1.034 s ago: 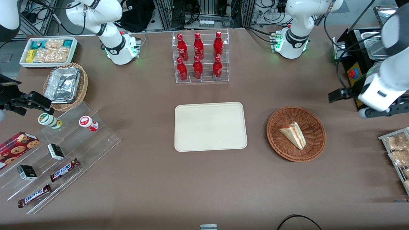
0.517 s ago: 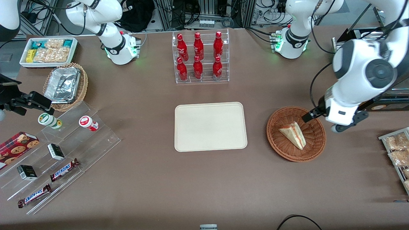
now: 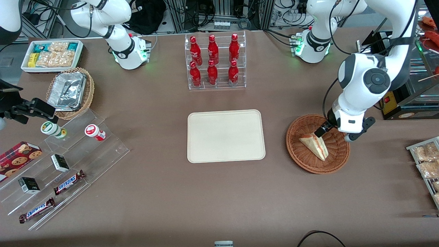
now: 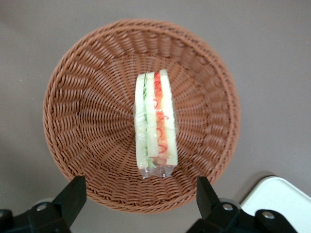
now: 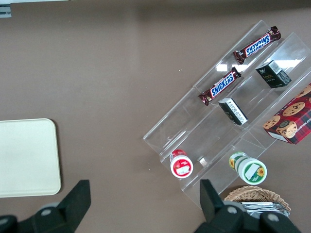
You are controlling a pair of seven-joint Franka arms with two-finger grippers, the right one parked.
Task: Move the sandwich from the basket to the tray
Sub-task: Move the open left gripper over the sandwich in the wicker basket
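The sandwich (image 3: 315, 146) lies in the reddish-brown basket (image 3: 299, 157) at the right of the front view, on its edge with the layered cut face upward, as the wrist view shows (image 4: 154, 125). The gripper (image 4: 141, 196) hangs above the basket's rim with its fingers (image 4: 73, 194) spread wide, one on each side of the wedge, touching nothing. The step in hand is the approach for the grasp; it would go best, I judge, to lower straight down until the pads bracket the two bread faces, then close gently, since the soft bread would crush and the clear wrap may slip. How high the fingertips are above the wedge is hard to gauge from here. The cream tray (image 3: 226, 136) waits at mid-frame. Readable writing: "SNICKERS" on two bars (image 3: 68, 181) at lower left.
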